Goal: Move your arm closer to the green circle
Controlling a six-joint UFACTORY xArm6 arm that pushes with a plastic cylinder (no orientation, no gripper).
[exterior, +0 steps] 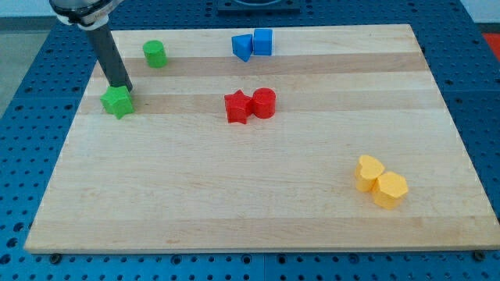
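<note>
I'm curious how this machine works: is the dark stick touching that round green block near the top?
Apart. The camera view shows bare wood between my tip and the green circle; my tip sits at the green star instead.

Even, bright overhead light falls across the pale wooden tabletop (250, 195), with no harsh glare on the wood. Shadows are short and soft, hugging the bases of the yellow blocks (381, 183) and the red blocks (250, 104). Focus is sharp throughout, though the board's edges splay slightly in perspective.
</note>
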